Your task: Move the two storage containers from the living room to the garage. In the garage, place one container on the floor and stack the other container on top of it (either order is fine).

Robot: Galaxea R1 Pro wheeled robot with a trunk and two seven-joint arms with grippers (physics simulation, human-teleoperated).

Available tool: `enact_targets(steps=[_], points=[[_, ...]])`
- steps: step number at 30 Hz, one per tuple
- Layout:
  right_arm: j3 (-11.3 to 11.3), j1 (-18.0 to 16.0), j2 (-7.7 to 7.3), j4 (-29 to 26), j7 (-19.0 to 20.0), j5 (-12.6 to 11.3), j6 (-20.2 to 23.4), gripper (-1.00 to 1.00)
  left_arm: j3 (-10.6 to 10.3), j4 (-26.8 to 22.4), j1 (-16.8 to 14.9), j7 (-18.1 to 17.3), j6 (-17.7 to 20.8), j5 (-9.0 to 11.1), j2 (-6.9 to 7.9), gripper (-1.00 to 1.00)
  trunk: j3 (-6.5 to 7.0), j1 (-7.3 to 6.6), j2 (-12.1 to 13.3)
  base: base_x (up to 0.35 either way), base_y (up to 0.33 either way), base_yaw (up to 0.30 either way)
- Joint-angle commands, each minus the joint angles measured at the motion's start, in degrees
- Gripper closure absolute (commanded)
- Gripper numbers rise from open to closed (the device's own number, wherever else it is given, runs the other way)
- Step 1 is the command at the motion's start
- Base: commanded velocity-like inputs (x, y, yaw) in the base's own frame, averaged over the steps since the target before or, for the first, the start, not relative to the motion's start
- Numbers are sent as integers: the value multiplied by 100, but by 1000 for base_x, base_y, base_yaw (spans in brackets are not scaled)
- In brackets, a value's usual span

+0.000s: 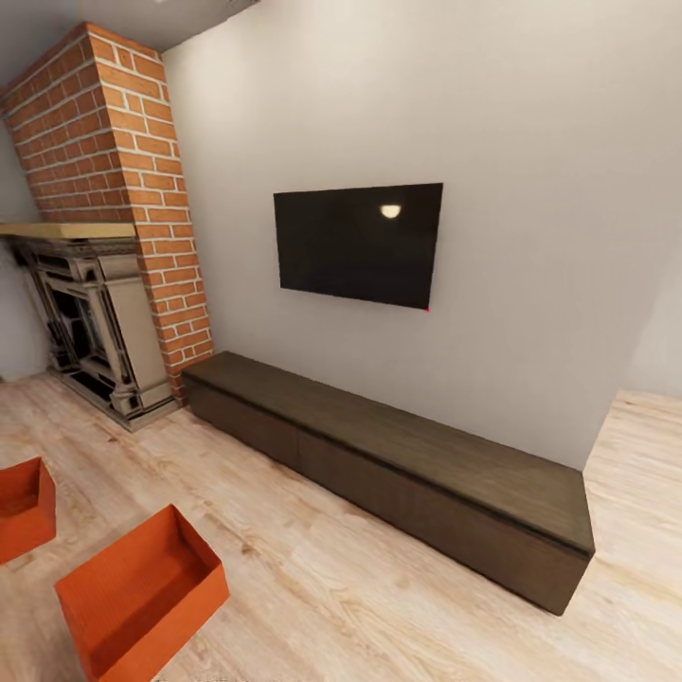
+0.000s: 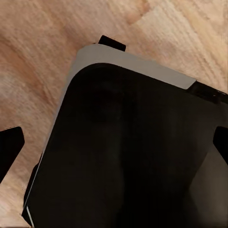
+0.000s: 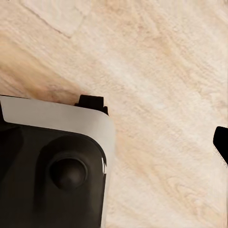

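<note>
I stand in the living room point(image 1: 379, 587); wood-plank flooring carries a long dark cabinet point(image 1: 398, 464) beneath a wall television point(image 1: 360, 243); brick fireplace point(image 1: 104, 237) at the far left; two storage containers point(image 1: 142, 592) lie apart near me; my jaws' state I cannot tell.

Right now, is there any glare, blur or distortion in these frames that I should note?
Head view: a small bright lamp reflection sits on the dark TV screen, and the walls and brick fireplace lean with wide-angle skew; both orange bins are cropped by the frame edges. Left wrist view: the dark robot base is nearly featureless. Right wrist view: the wood floor looks soft and washed out.
</note>
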Motion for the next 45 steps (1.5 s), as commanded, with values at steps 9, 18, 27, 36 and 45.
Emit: enact_targets(steps=[9, 18, 27, 36, 45], points=[[38, -7, 9, 17, -13, 250, -30, -100, 19, -13, 0, 10, 28, 3, -3, -100, -6, 0, -3, 0, 0, 282], [36, -7, 9, 17, -14, 257, -32, -100, 18, -11, 0, 10, 28, 0, -5, -100, -6, 0, -3, 0, 0, 282], [45, -7, -19, 17, -14, 263, -23, -100, 36, -12, 0, 10, 27, 15, 1, -100, -6, 0, -3, 0, 0, 282], [42, -7, -11, 17, -15, 653, -21, -100, 37, -15, 0, 10, 23, 16, 3, -100, -6, 0, -3, 0, 0, 282], [40, -7, -9, 17, -14, 670, -24, -100, 38, -14, 0, 10, 20, 21, -2, -100, -9, 0, -3, 0, 0, 245]])
